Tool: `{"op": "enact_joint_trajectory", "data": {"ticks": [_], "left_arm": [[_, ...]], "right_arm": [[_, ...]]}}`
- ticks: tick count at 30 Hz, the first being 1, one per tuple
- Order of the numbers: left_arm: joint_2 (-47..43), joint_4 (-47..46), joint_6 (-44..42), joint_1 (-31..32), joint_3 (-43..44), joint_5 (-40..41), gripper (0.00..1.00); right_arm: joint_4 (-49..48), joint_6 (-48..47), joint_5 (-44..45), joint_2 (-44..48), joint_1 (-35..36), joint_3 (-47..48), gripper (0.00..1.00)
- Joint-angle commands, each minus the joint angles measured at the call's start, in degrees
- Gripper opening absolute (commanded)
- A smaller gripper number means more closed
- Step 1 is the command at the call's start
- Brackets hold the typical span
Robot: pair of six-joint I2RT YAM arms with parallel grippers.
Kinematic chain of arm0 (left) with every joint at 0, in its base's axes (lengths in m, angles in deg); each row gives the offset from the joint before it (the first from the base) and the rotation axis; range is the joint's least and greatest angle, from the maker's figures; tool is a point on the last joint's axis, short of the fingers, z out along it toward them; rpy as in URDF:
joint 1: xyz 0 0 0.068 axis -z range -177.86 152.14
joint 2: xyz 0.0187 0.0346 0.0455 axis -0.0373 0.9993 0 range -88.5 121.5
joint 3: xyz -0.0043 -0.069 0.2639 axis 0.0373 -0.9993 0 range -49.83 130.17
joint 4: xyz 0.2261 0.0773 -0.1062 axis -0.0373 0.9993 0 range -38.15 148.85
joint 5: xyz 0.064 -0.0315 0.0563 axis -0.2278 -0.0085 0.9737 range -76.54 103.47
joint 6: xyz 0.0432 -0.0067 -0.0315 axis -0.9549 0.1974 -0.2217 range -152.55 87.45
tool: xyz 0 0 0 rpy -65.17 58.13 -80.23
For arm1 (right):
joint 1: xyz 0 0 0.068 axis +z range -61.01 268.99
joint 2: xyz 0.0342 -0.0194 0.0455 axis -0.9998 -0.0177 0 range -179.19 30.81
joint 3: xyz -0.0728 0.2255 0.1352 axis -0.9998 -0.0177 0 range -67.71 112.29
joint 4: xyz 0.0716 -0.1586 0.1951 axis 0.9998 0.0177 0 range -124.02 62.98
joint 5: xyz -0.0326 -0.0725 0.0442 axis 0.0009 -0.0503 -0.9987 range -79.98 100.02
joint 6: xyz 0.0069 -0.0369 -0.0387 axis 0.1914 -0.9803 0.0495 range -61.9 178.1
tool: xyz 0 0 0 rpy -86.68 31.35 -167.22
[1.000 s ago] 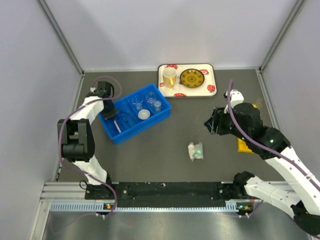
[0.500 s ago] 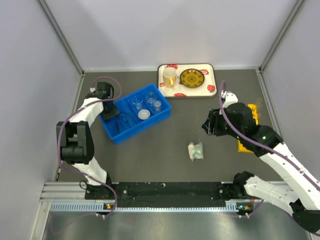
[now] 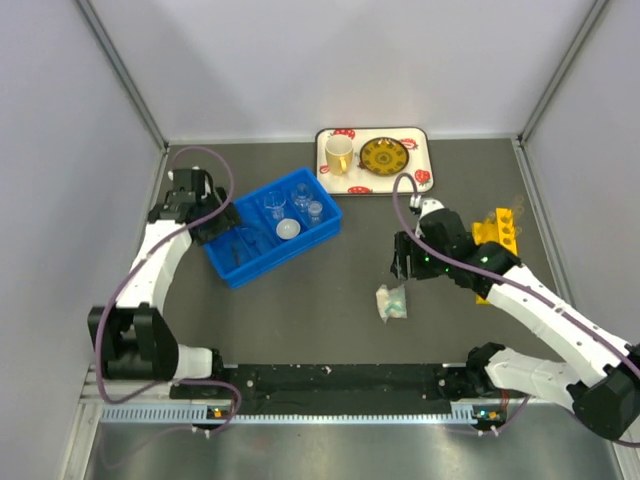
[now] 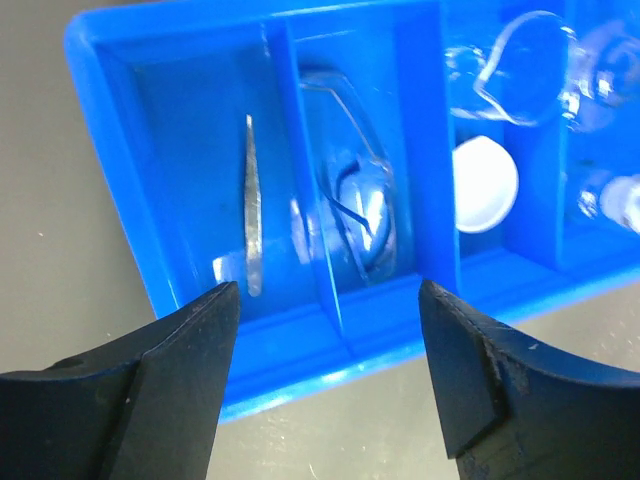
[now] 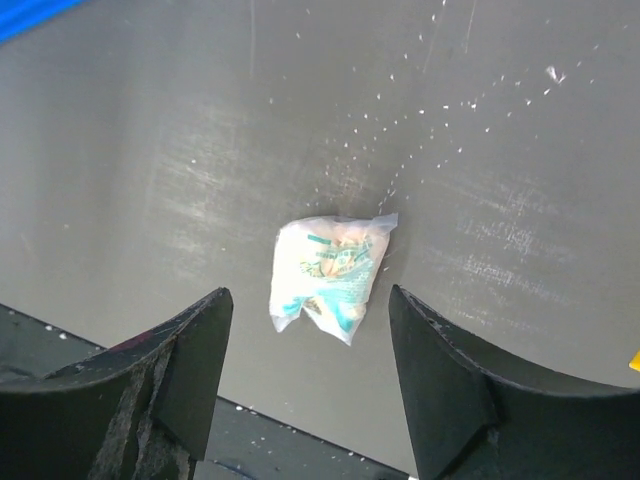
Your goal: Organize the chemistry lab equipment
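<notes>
hanging over the near-left end of a glossy blue plastic bin (image 3: 270,235) with the left gripper (image 3: 214,226), blunt black fingers spread wide and grasping nothing. looking down from that wrist into a divided interior: thin metal tweezers (image 4: 250,205) lying lengthwise in the end compartment, clear curved glassware (image 4: 355,200) in the next, a round white cap (image 4: 485,183) beyond.

hovering with the right gripper (image 3: 402,262) well above a small crinkled plastic packet (image 3: 391,301), translucent with green print, lying flat on the matte, speckled grey table (image 3: 330,320). fingers parted above it, not touching.

standing behind that arm, a yellow rack (image 3: 497,232). sitting at the far edge, a white tray (image 3: 418,150) bearing a cream cup (image 3: 339,154) and a gold patterned plate (image 3: 384,156).

comparing with a second ago: right arm having swung left and nearer, toward the packet, uncovering more of the rack. left elbow having dropped toward the near edge, gripper staying over the bin.
</notes>
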Motion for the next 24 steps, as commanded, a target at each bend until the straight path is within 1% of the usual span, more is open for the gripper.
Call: {"op": "enact_joint_trajectory", "data": {"ticks": [1, 2, 4, 9, 10, 17, 24], "left_arm": [[-9.1, -0.42, -2.9, 0.67, -2.56, -7.56, 0.84], [-10.43, -0.51, -3.52, 0.85, -3.18, -8.62, 0.99], [-13.94, -0.42, -4.84, 1.02, -3.36, -12.48, 0.99], [-20.19, 0.1, -5.99, 1.2, -3.36, -17.23, 0.99], [-21.51, 0.63, -5.99, 1.11, -3.18, -18.02, 0.99], [-25.73, 3.0, -7.04, 1.29, -3.27, -21.89, 0.99], [-28.28, 4.76, -8.27, 1.2, -1.86, -24.0, 0.99]], "right_arm": [[-4.16, -0.02, -0.17, -3.82, 0.45, -1.2, 0.66], [-4.43, -0.1, -0.25, -5.75, 0.54, -1.63, 0.67], [-5.3, 0.16, -0.08, -7.6, 0.89, -1.9, 0.68], [-6.54, 0.86, 0.62, -13.22, 3.17, -2.78, 0.69], [-6.63, 1.39, 1.32, -13.76, 4.74, -3.04, 0.69], [-8.03, 4.64, 3.53, -18.68, 8.7, -6.29, 0.69], [-8.12, 7.45, 5.72, -21.67, 10.12, -8.49, 0.66]]}}
